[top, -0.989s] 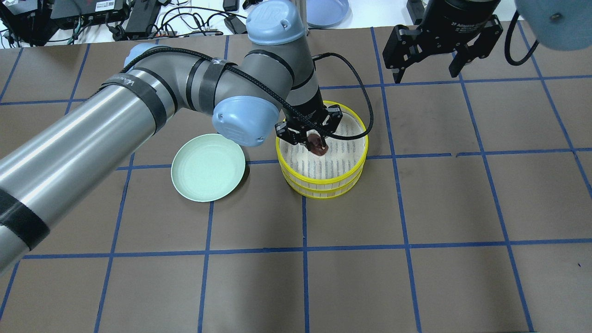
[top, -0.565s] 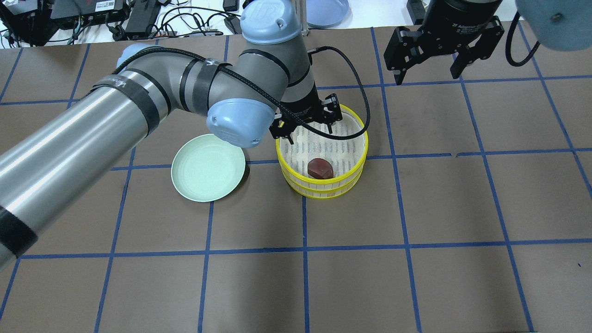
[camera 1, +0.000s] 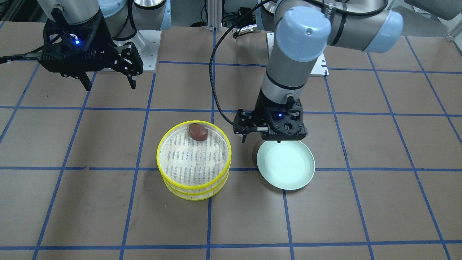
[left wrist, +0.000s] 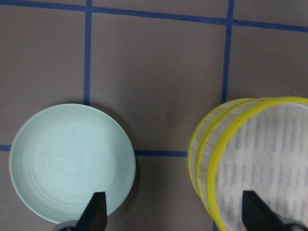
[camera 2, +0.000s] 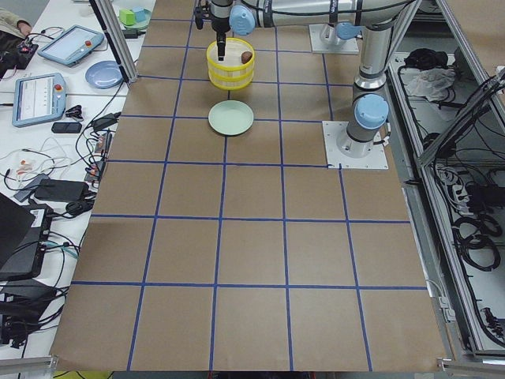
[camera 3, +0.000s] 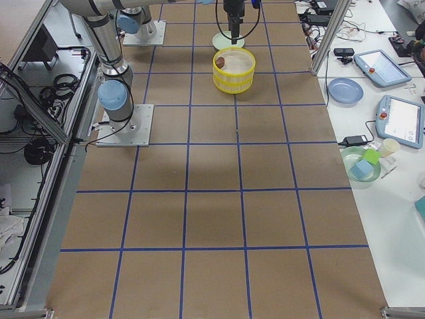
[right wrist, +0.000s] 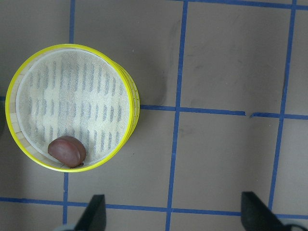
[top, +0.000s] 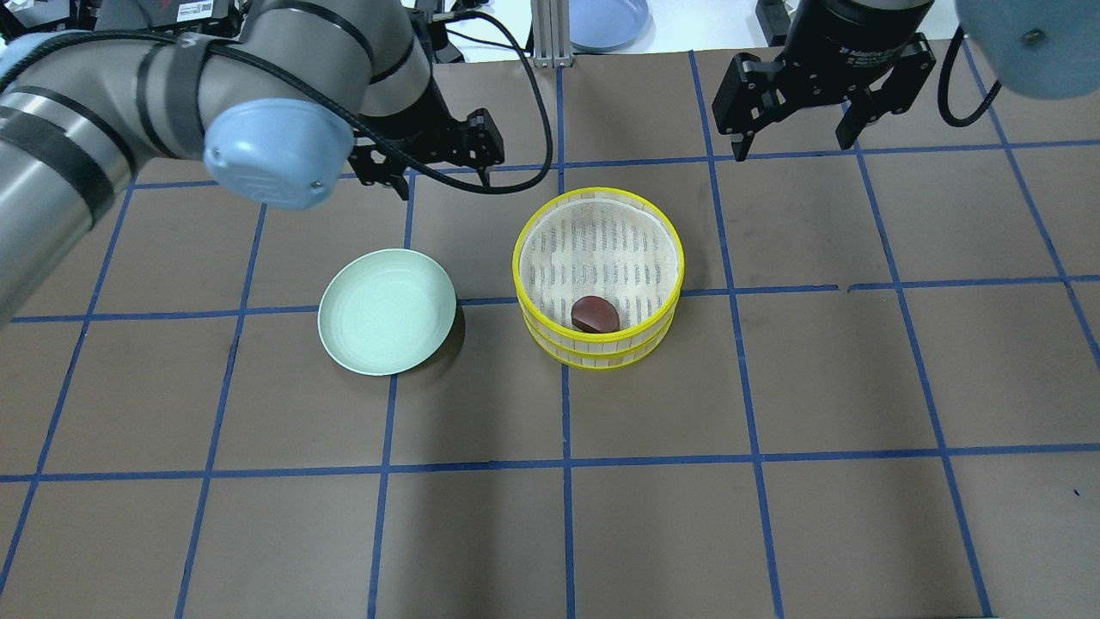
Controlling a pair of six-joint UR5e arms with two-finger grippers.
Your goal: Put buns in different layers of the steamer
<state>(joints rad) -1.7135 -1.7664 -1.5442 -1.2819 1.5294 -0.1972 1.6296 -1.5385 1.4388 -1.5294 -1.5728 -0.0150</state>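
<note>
The steamer [top: 599, 193] is two stacked yellow-rimmed trays at mid-table. It also shows in the front view [camera 1: 194, 187] and in both wrist views [left wrist: 269, 163] [right wrist: 72, 96]. The dark reddish-brown bun [top: 595, 314] lies on the top tray's mesh near the rim [camera 1: 197, 131] [right wrist: 67, 150]. The cream bun is out of view. My left gripper [top: 443, 176] is open and empty, raised above the table between the dish and the steamer [camera 1: 261, 141] [left wrist: 175, 216]. My right gripper [top: 795, 142] is open and empty, high beyond the steamer [camera 1: 110, 85] [right wrist: 175, 214].
A pale green dish [top: 387, 311] sits empty to the left of the steamer [camera 1: 286, 164] [left wrist: 72, 161]. A blue plate [top: 606, 17] and cables lie past the table's far edge. Blue tape lines grid the brown table.
My left gripper let go of the brown bun onto the top tray's mesh, opened, then rose and swung away to the left. The right gripper has barely moved.
</note>
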